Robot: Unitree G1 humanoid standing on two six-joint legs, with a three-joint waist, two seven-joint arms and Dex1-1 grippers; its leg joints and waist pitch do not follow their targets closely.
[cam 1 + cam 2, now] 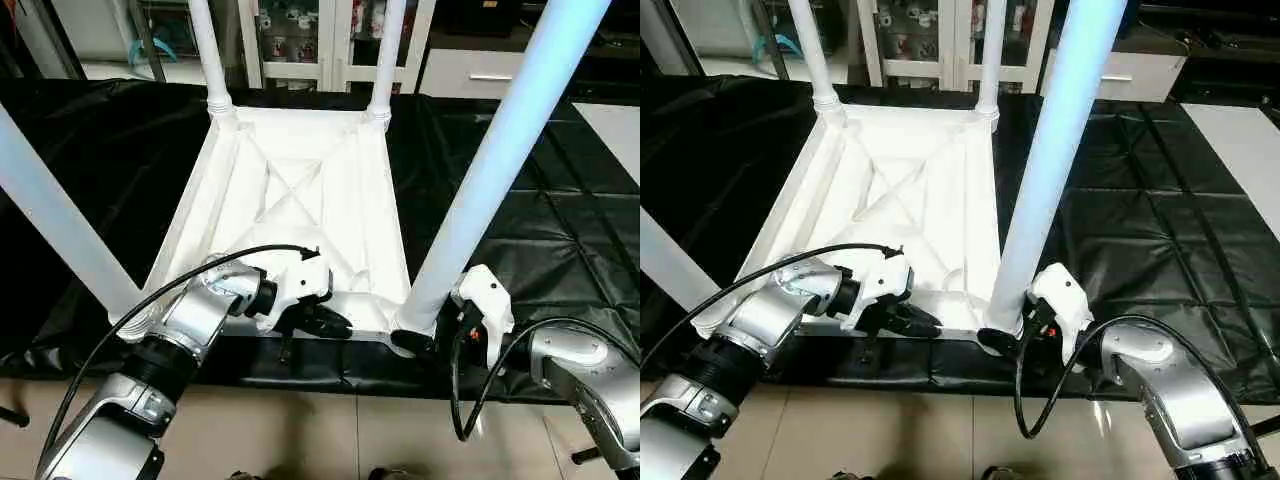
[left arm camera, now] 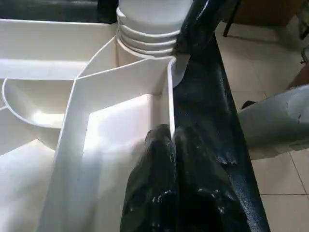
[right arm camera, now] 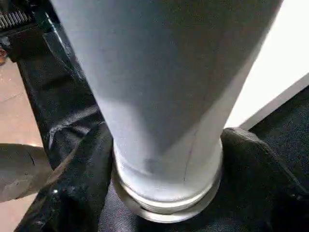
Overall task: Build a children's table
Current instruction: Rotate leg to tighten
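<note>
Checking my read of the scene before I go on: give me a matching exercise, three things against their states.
Things:
1. left gripper
2. right gripper
3. tabletop

States:
A. lying upside down on the black sheet
B. fingers either side of the near right leg's base
C. shut on the tabletop's near rim

Pairs: 1-C, 2-B, 3-A

Black sheeting (image 1: 560, 230) spread across the middle of the frame. Beige tiled floor (image 1: 330, 430) along the bottom edge. White glass-fronted cabinets (image 1: 300, 45) at upper centre, white drawer unit (image 1: 480, 72) at upper right.
</note>
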